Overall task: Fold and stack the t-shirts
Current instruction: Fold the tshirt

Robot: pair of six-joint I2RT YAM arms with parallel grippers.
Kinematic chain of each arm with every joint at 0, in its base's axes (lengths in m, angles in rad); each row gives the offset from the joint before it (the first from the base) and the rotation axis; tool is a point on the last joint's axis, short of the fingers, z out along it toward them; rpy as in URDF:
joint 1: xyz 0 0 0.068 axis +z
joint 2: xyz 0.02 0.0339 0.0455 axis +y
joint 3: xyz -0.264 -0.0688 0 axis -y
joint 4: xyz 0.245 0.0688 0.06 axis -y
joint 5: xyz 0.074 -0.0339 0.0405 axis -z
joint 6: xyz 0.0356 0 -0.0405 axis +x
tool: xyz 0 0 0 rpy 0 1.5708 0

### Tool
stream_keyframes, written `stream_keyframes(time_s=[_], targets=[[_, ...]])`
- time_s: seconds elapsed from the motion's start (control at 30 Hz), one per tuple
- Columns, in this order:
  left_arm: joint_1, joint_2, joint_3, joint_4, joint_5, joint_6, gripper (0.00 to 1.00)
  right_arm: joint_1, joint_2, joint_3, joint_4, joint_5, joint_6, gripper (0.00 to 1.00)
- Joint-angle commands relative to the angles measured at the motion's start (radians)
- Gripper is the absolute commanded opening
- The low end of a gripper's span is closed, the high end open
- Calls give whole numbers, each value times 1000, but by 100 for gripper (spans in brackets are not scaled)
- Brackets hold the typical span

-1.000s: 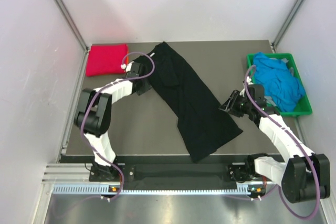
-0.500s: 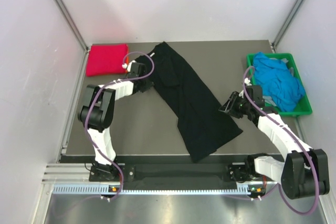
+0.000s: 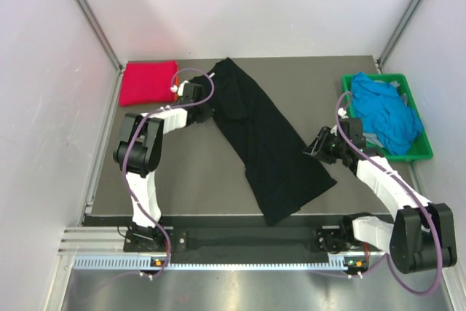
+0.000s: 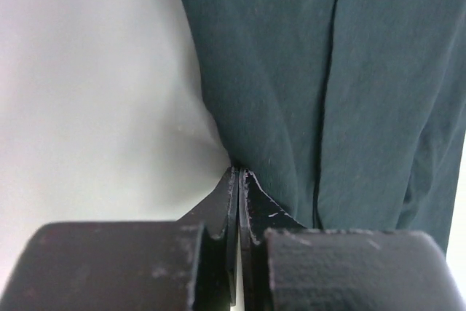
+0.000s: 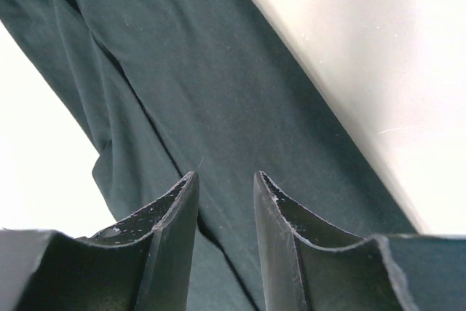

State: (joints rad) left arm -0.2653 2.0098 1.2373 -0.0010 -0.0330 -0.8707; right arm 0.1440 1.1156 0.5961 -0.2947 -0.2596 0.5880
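1. Cloth between the fingers of the left gripper is hidden. Its two dark fingers are pressed flat together, and the hem of the large, soft black t-shirt puckers into their tips, so they look clamped on that edge.
2. The right gripper hangs with its two scuffed black fingers apart, holding nothing, just over the black t-shirt. The bottom of the wrist view cuts off the finger bases.
3. Seen from above, the black t-shirt lies as one long, creased band on the matte dark grey table, running from 12 o'clock down to about 5 o'clock. The left gripper meets its edge near 11 o'clock and the right gripper is at its 3 o'clock edge. Its sleeves and neck cannot be made out in the folds.
4. One black shirt and one magenta-red t-shirt are in view. The red one is folded to a neat rectangle at the table's 10 o'clock corner, only a small gap from the black one.
5. The bright blue t-shirts form a crumpled heap, so their number cannot be counted. They fill the rigid rectangular green plastic crate at 2 o'clock.
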Motion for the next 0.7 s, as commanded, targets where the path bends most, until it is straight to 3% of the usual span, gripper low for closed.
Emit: stream_keyframes(time_s=[0.0, 0.5, 0.53, 0.57, 0.67], targets=[[37, 52, 25, -36, -27, 22, 0, 16, 18, 4, 57, 11, 7, 37], [87, 164, 246, -115, -33, 78, 0, 26, 98, 25, 78, 43, 9, 37], [86, 155, 237, -113, -34, 73, 2, 26, 98, 24, 80, 46, 9, 37], [84, 130, 210, -110, -41, 68, 16, 26, 98, 19, 80, 46, 9, 37], [86, 68, 150, -102, -90, 52, 27, 28, 98, 11, 86, 46, 9, 37]])
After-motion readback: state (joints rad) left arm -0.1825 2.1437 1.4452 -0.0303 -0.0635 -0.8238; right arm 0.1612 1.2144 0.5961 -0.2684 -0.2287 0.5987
